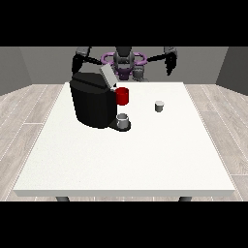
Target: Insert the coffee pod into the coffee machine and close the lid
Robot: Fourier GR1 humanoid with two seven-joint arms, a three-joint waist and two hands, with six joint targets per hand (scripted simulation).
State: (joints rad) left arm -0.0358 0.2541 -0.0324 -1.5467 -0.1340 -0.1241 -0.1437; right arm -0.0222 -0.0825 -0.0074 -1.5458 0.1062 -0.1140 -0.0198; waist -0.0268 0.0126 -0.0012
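We find a black coffee machine (92,104) on the white bench (126,155), at the view's left, its grey lid (107,75) tilted up and open. A red pod holder juts from the machine's front; a grey cup (123,120) stands on its drip tray. The coffee pod (159,106) rests on the bench, well apart from the machine. The hand at the view's left (77,64) and the hand at the view's right (170,62) hang above the far edge, holding nothing; we cannot tell how their fingers lie.
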